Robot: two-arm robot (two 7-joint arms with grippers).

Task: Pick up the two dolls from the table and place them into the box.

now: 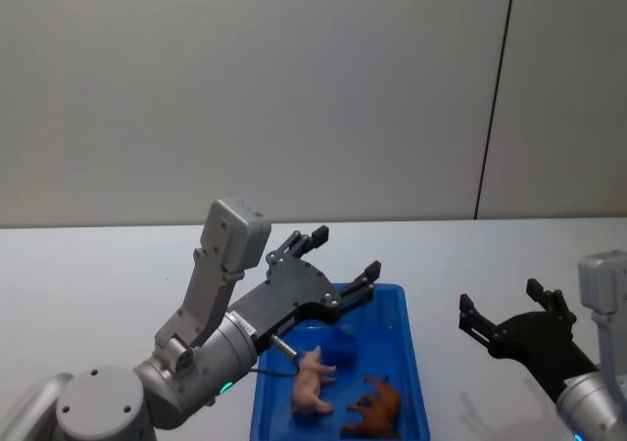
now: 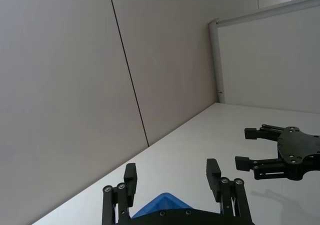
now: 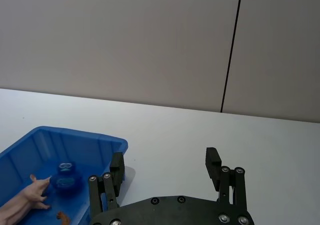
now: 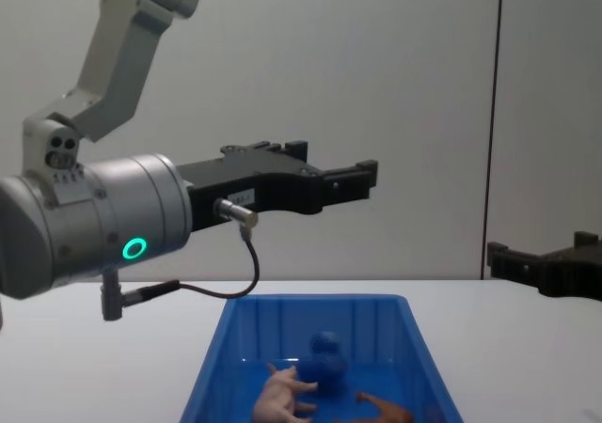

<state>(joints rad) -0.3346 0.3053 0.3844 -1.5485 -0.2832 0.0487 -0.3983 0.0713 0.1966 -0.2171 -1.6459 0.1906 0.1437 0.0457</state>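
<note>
Left claw: black fingers spread apart, nothing between them; held in the air above the far end of the box, pointing away from the robot. In the chest view it hangs well clear of the toys below.
Right claw: black fingers also spread apart and empty; positioned over bare tabletop to the right of the box, apart from its rim.
Large bright blue plastic rectangular box: resting on the tabletop between the two arms.
Pale pink toy pig: lying inside the box, near its left wall.
Brown four-legged toy animal: inside the box, just right of the pig; probably on its side, though the pose is hard to read.
Small blue rounded toy: inside the box, behind the pig.
Wide flat white tabletop: carries the box.
</note>
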